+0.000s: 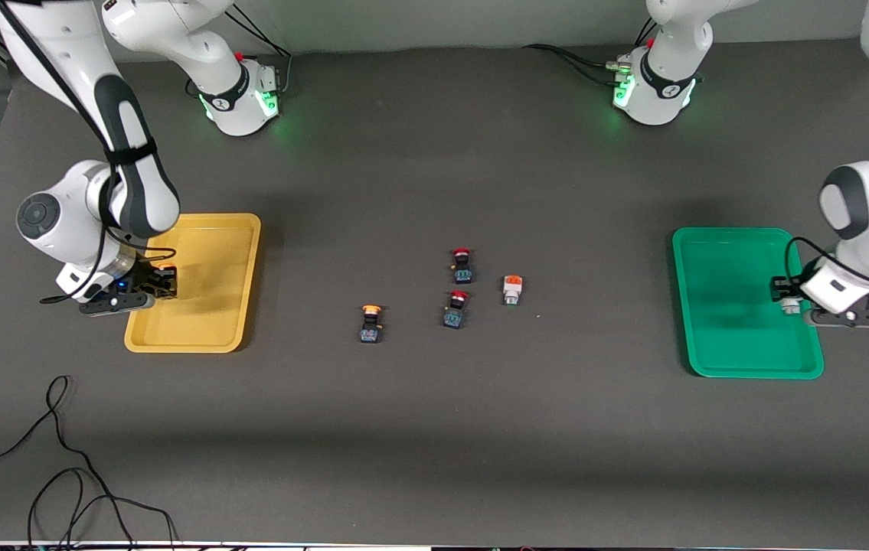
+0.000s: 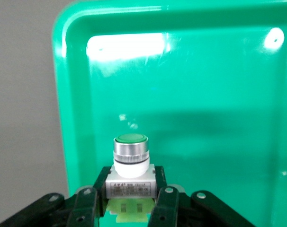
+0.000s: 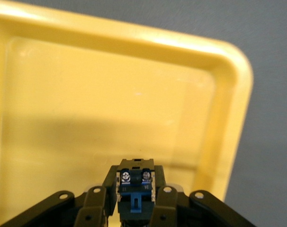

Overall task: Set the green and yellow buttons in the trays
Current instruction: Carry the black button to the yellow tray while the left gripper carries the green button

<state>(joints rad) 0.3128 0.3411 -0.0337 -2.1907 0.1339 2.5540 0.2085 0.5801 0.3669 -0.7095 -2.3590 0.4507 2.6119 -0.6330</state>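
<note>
Left claw (image 2: 129,205): clamping a green button (image 2: 130,156) over the green tray (image 1: 717,306)
Right claw (image 3: 134,208): gripping a dark button (image 3: 135,189) (cap hidden) — hovering over the yellow tray (image 1: 208,306)

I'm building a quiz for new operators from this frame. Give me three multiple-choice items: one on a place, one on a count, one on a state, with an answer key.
1. What is the left gripper over?
A. the green tray
B. the yellow tray
C. bare table

2. How many buttons lie on the table between the trays?
A. two
B. four
C. six

3. What state is the right gripper in?
A. open and empty
B. shut on a dark-bodied button
C. shut on a white-bodied button

Answers:
1 A, the left wrist view shows green tray beneath its green-capped button.
2 B, the front view shows two red-capped buttons, one yellow-capped button and one orange-topped white button.
3 B, the right wrist view shows its fingers clamping a dark body over the yellow tray.
</note>
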